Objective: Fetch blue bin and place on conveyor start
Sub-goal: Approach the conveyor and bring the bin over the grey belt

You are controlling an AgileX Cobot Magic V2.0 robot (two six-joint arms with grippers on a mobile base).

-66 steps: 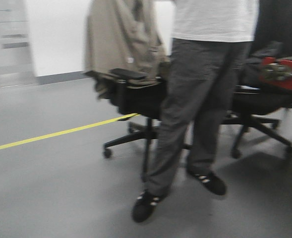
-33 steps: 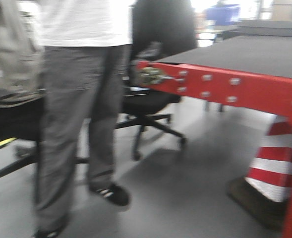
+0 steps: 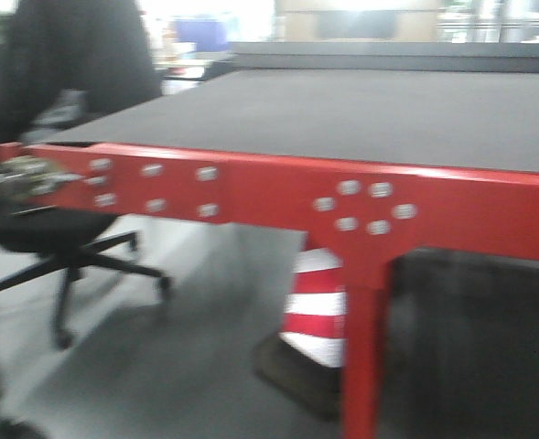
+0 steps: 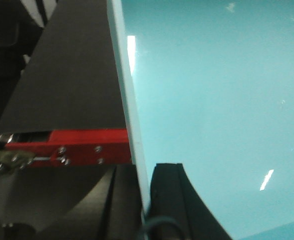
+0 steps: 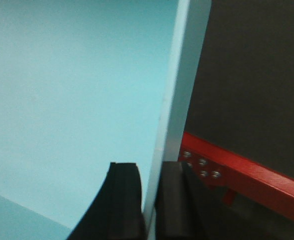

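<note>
Clearly both claws are clamped on the tub. The left claw [image 4: 143,197] has its black fingers [image 4: 118,200] closed either side of one pale wall, and the right claw [image 5: 150,200] pinches the opposite wall the same way. Between them hangs the blue bin [image 4: 211,100], its glossy turquoise inside showing nothing in it. It is carried near the red edge strip [image 3: 251,187] of the conveyor start [image 3: 342,110]. Whether its base already overhangs the dark belt I cannot tell. Empty, it should be light, but the smooth plastic looks slippery and the thin walls would likely flex. The rolled rim on two opposite sides seems the sound place to hold, both arms kept level. Beneath the belt stands a striped cone [image 3: 317,306], with an office chair [image 3: 59,229] beside it.
</note>
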